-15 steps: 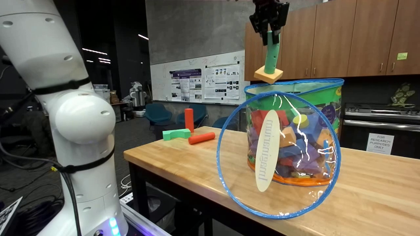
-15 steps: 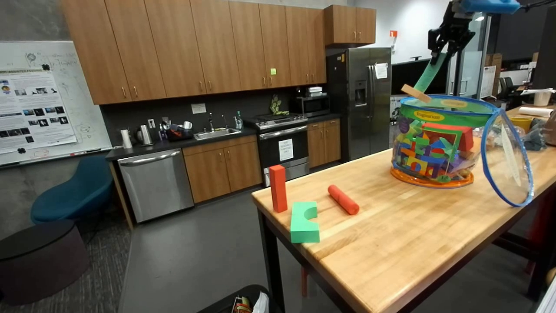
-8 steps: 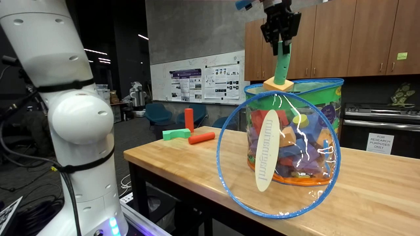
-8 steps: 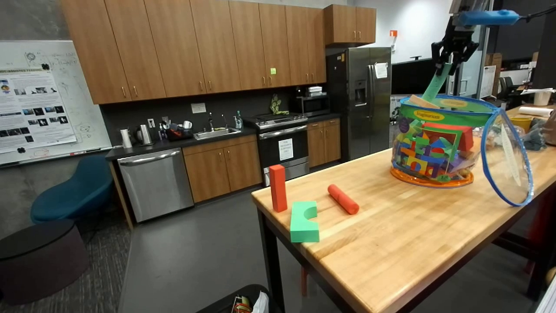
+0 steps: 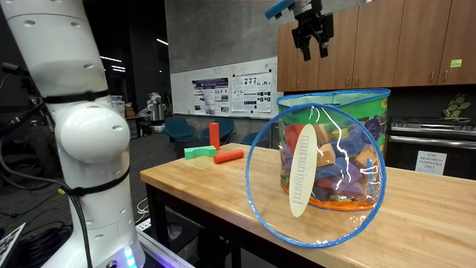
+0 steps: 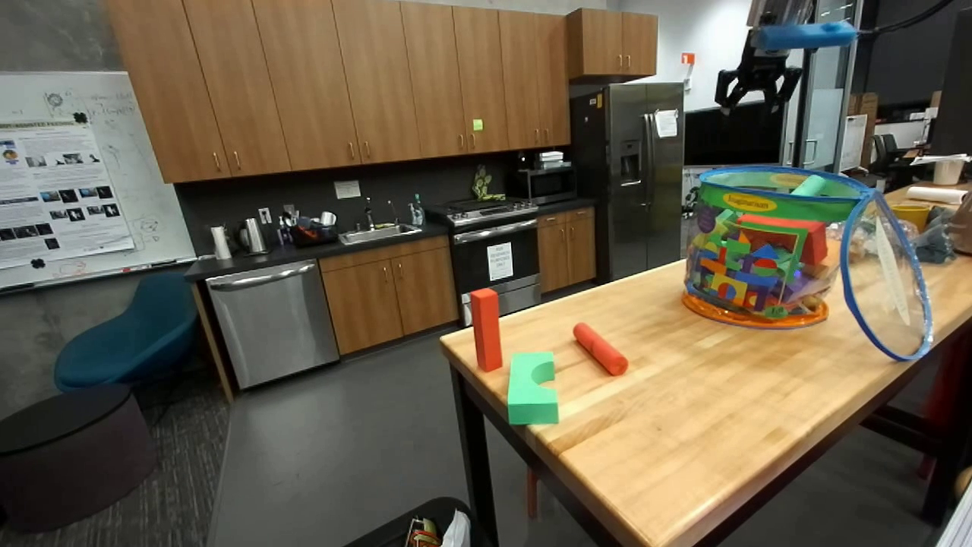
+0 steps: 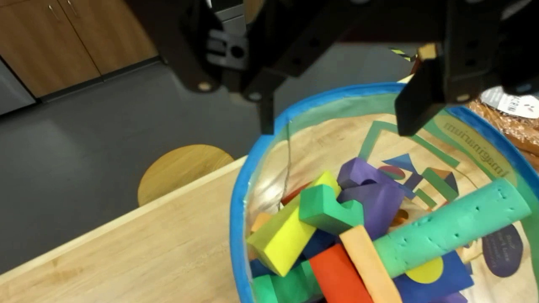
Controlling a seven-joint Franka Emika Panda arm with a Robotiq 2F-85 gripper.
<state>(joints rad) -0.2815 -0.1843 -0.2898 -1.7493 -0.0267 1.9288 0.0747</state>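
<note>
The gripper (image 7: 337, 126) has its jaws spread, with only air between the pads; in both exterior views nothing hangs from it, so it bears no block. It hangs over a clear bag (image 7: 238, 198), touching neither rim nor contents.

Below the jaws, inside the bag, a green cylinder (image 7: 454, 225) lies aslant. Its lower end meets an orange slab (image 7: 370, 265); whether the two are joined cannot be told. The heap seems to prop the low end, and the bag's wall probably keeps the raised end from rolling off.

Around the slab, also beneath the jaws, a yellow block (image 7: 286, 235), a notched green block (image 7: 330, 216), a purple block (image 7: 374, 206) and a red block (image 7: 339, 273) lie jumbled, most likely because the round wall pens them in.

Farther down from the jaws, at the bag's side, the lid (image 5: 305, 173) hangs on edge from the rim, which leaves the mouth uncovered.

Well apart from the jaws, near the end of the table (image 6: 645, 433), a tall red block (image 6: 486, 330) stands, steadied by its flat base. Beside it lie a green arch block (image 6: 524, 391) and a red cylinder (image 6: 600, 349), the latter apparently kept from rolling by the level top.
</note>
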